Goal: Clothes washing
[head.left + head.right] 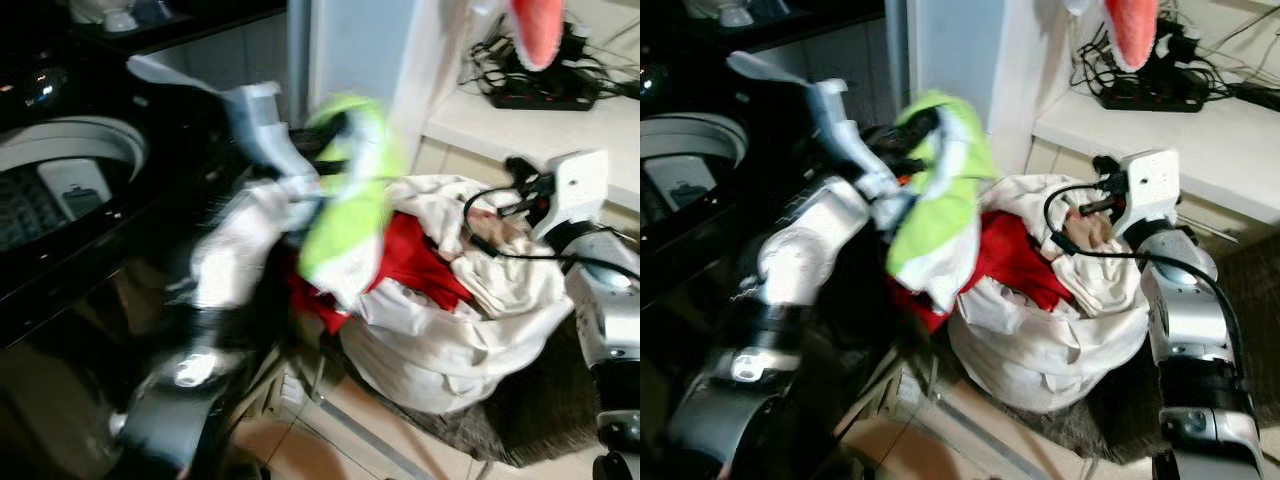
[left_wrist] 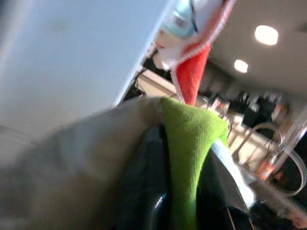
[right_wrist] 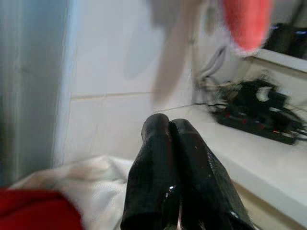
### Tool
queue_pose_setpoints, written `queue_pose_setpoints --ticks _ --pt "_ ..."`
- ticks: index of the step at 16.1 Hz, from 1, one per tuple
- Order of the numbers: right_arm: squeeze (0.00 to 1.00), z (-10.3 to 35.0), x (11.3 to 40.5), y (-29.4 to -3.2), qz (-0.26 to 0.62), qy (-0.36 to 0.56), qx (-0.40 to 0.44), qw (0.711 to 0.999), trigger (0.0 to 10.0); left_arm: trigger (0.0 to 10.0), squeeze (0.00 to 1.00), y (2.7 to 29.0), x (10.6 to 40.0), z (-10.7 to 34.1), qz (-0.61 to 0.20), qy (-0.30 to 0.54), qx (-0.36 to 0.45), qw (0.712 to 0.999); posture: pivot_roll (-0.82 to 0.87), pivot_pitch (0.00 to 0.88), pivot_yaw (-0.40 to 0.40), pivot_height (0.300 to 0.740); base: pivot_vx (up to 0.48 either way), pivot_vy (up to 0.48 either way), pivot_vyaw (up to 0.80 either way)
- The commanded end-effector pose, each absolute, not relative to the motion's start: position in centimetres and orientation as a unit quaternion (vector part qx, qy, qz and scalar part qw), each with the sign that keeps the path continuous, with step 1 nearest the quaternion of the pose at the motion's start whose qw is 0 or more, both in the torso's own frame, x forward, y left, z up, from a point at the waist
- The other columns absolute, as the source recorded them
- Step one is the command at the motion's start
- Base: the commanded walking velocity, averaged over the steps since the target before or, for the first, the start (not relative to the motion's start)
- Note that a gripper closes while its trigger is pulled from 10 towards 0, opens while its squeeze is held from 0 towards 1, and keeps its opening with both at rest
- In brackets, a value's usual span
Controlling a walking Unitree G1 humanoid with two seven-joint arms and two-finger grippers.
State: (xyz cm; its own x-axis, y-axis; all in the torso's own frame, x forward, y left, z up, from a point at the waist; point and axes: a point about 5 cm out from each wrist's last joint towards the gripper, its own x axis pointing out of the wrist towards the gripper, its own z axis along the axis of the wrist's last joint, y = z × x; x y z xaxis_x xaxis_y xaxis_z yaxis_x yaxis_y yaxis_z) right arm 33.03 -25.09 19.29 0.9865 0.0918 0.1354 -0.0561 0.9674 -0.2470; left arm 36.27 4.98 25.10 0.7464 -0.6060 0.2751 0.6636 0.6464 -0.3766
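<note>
Nearest, saw the left pincer [image 1: 912, 140] raised above the laundry, closed on a lime-green and white garment [image 1: 940, 200] that hung from it over the left edge of the white laundry bag [image 1: 1060, 350] (the arm itself blurred). In the left wrist view, made out green cloth [image 2: 189, 158] pinched between the two black fingers [image 2: 144, 191]. Beside that, noted the bag sitting on a dark-covered seat, heaped with pale cloth and a red garment [image 1: 1025, 255] lying near the top, partly under the hanging green piece. At the bag's far right rim, found the right pincer [image 3: 172, 129] with its fingers pressed together on nothing, poised just over the white cloth. To the left, spotted the open top of a dark washing machine [image 1: 60, 190], apart from the bag. Farther back, noticed a white desk [image 1: 1200, 135] carrying a black power strip [image 1: 1155, 92] and tangled cables, with a red and white cloth [image 1: 1132, 30] hanging above it.
</note>
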Motion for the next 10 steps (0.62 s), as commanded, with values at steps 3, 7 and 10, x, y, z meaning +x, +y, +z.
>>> queue_pose_setpoints --ticks 3,7,10 --pt "0.0 21.0 32.3 -28.6 -0.072 -0.086 -0.1 0.989 10.0 0.0 0.0 2.6 37.3 29.4 -0.35 -0.147 -0.246 0.892 -0.04 0.0 0.012 0.74 0.0 0.0 0.0" --pt "0.0 21.2 31.0 -28.7 -0.086 -0.083 -0.108 0.987 10.0 10.0 0.0 -2.3 37.7 24.2 -0.347 -0.032 -0.183 0.919 -0.08 0.0 0.049 0.74 0.0 0.0 0.0" --pt "0.0 20.1 30.4 -28.1 -0.067 -0.048 -0.119 0.989 10.0 10.0 1.0 -4.9 35.6 17.9 -0.414 0.061 -0.094 0.903 -0.11 0.0 0.065 0.74 0.0 0.0 0.0"
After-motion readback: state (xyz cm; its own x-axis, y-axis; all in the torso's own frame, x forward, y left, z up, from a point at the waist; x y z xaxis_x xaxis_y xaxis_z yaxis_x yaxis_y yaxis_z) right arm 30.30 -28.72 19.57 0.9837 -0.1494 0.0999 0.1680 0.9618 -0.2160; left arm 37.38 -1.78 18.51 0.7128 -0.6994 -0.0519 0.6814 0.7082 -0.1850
